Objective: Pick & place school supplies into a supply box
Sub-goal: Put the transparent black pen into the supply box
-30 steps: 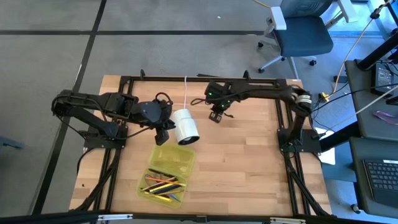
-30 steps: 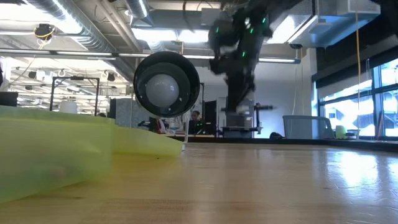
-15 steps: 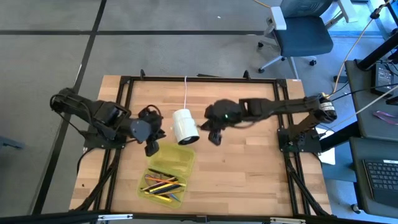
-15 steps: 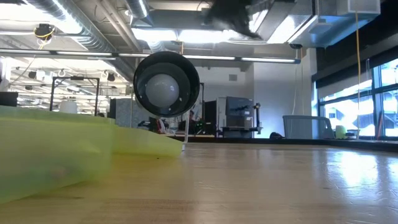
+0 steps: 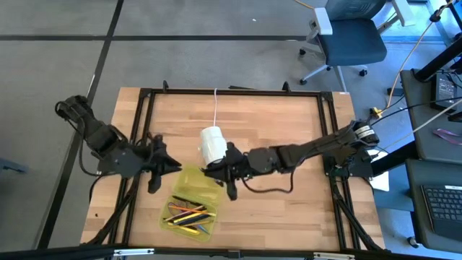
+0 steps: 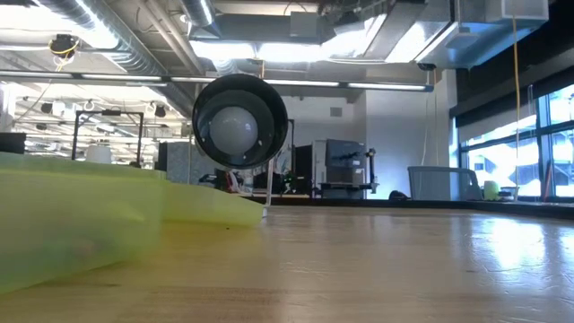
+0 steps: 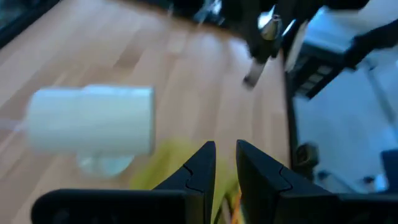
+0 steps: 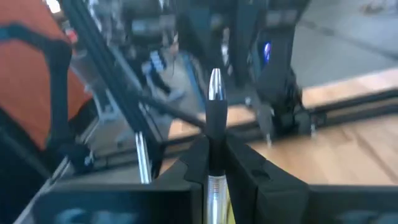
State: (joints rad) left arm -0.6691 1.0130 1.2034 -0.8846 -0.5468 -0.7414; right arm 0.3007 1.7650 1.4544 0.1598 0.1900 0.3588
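The supply box (image 5: pixel 189 202) lies open near the table's near edge. It is translucent yellow-green, and it shows at the left of the low view (image 6: pixel 90 215). Its tray (image 5: pixel 189 215) holds several yellow, orange and black pens. My right gripper (image 5: pixel 229 189) (image 8: pixel 216 140) reaches across the table to the right edge of the box's lid (image 5: pixel 206 182) and is shut on a black-and-silver pen (image 8: pixel 215 106). My left gripper (image 5: pixel 154 180) (image 7: pixel 224 146) hangs left of the box, open by a narrow gap, with nothing in it. My right gripper pinches the pen between its two fingers (image 8: pixel 194 155). They sit on its black fore part (image 8: pixel 215 127), just ahead of the silver barrel (image 8: pixel 215 186). The pen lies along the fingers, and its silver tip (image 8: pixel 215 84) sticks out past them. It is lifted clear.
A white cylinder (image 5: pixel 213 144) (image 6: pixel 240 121) (image 7: pixel 93 118) hangs on a cord (image 5: pixel 216 108) just beyond the box, between the two arms. Black frame rails (image 5: pixel 231 92) run along the table's edges. Bare wood (image 5: pixel 289 202) lies to the right of the box.
My right arm has swung from the middle of the far edge toward the near-left, past the cylinder, to the box lid's right edge. It has left the low view. My left arm has drawn back from beside the cylinder toward the left and near edges.
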